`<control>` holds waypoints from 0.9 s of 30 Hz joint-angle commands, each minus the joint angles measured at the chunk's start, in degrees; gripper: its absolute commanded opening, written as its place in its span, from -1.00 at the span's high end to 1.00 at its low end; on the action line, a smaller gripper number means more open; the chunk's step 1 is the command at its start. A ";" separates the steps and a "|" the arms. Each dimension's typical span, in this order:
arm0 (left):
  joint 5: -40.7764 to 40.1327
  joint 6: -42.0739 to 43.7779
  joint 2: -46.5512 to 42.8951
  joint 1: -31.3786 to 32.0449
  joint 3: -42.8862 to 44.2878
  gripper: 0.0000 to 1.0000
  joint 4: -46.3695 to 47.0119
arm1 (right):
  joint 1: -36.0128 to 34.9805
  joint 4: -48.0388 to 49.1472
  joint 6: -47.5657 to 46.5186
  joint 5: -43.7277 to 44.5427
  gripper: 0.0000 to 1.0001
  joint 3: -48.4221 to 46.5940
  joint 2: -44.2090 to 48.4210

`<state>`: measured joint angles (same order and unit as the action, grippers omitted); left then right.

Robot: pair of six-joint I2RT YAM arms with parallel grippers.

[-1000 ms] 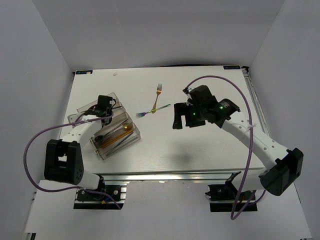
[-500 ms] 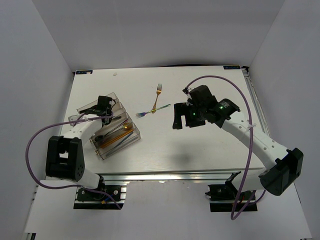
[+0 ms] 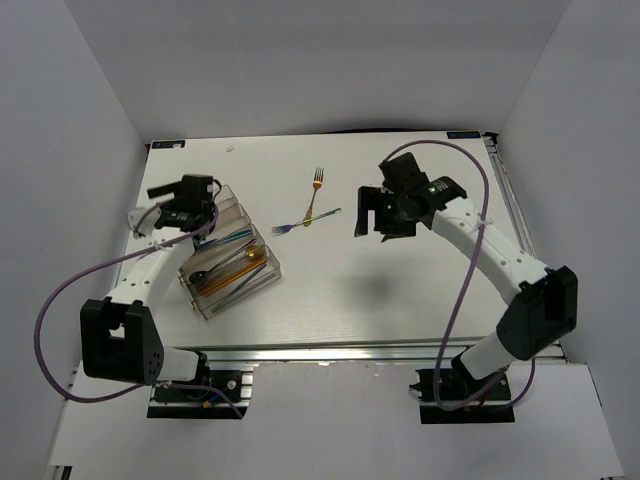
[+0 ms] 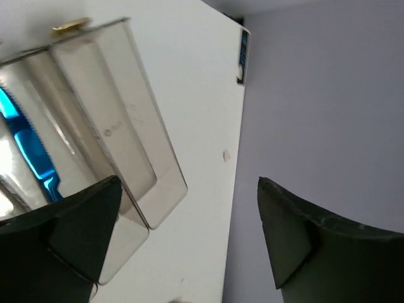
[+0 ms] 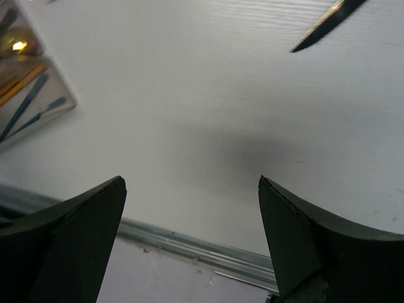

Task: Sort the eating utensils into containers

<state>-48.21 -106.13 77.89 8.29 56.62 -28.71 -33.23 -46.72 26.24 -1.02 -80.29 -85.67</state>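
Right claw (image 3: 372, 220) spread, empty. Iridescent fork (image 3: 305, 220) at its 9 o'clock, lying 8-to-2. I'd say the right arm's nearer.

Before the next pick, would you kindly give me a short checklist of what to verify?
1. Left gripper open and empty: ok.
2. Right gripper open and empty: ok.
3. Right gripper above a fork: not ok, it hangs beside them.
4. Gold fork apart from iridescent fork: cannot tell, the gold handle ends close to it.
5. Tray has a bare compartment: ok.
6. All utensils sorted: not ok, both forks lie outside the tray.
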 commanded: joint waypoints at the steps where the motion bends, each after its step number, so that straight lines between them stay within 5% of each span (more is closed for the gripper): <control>1: 2.31 18.51 -1.16 -0.30 9.36 -0.96 0.59 | 2.73 -1.88 4.78 9.49 -0.79 -3.46 -3.53; 6: 14.08 42.43 -0.19 -0.30 17.72 -0.96 -0.82 | 5.46 -5.13 8.91 18.76 -0.79 -11.89 -15.83; 12: 27.46 62.84 1.39 0.23 23.44 -0.96 -15.11 | 9.41 -12.51 12.95 24.29 -0.76 -28.49 -33.14; 16: 28.34 68.94 -2.03 0.32 21.88 -0.96 -19.97 | 11.78 -14.55 15.25 26.77 -0.68 -34.14 -38.69; 27: 36.60 73.08 -10.38 0.23 14.83 -0.96 -20.51 | 18.73 1.09 7.35 18.69 -0.54 -32.47 -44.49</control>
<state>-14.74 -35.81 69.89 8.45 71.79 -48.47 -15.00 -51.07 36.64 19.99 -111.28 -127.63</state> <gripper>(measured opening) 0.982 0.774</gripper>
